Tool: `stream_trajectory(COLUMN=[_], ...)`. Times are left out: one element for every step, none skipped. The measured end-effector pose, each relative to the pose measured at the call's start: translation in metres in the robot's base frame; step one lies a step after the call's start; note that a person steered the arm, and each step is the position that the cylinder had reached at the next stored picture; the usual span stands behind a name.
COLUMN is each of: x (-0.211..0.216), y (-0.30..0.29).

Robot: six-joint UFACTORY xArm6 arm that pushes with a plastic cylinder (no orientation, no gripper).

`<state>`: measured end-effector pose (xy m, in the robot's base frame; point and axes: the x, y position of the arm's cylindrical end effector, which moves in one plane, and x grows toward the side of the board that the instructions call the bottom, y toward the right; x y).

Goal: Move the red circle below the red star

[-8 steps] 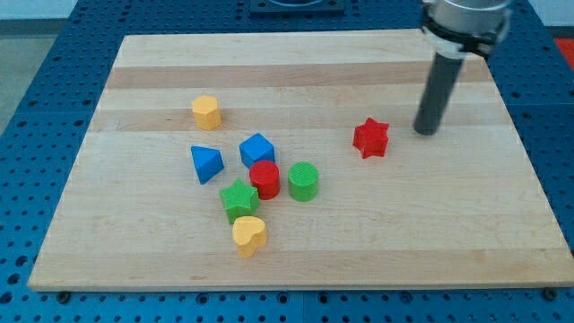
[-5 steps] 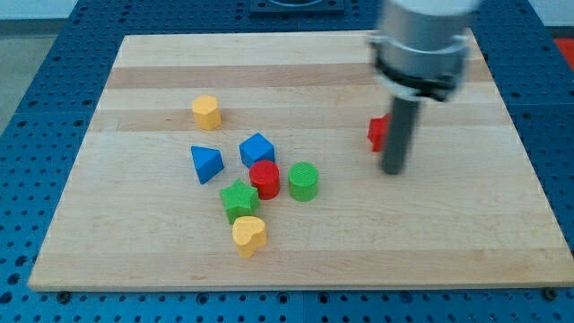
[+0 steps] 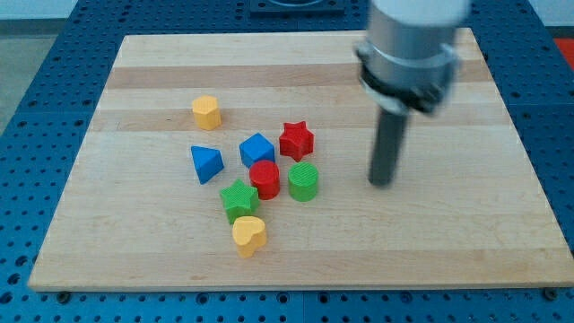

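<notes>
- Where the pale wooden board, your surface (image 3: 448,242), lies on the blue perforated bench (image 3: 27,108), you see the dark rod coming down from the view's top right, and my tip (image 3: 383,183) rests on bare wood.
- You have no claw on this arm, so there is nothing to report as open, closed or gripping; the rod simply ends in my tip.
- My tip stands to the view's right of the whole cluster of blocks, apart from every one; the nearest is the green ribbed cylinder (image 3: 304,181).
- You find the red plastic circle (image 3: 265,178) in the middle of the cluster, just left of the green ribbed cylinder and just below the blue cube (image 3: 257,150).
- The red plastic star (image 3: 296,141) sits up and to the right of the red circle, close beside the blue cube.
- The green star (image 3: 239,199) lies down-left of the red circle, very close to it, with the yellow heart (image 3: 249,235) below that.
- You see the blue triangular block (image 3: 206,163) at the cluster's left, and the yellow rounded block (image 3: 206,112) alone above it.
</notes>
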<state>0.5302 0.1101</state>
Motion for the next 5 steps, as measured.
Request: stream_trajectory(x=[0.079, 0.085, 0.041, -0.031, -0.024], y=[-0.105, -0.171, -0.137, -0.198, -0.152])
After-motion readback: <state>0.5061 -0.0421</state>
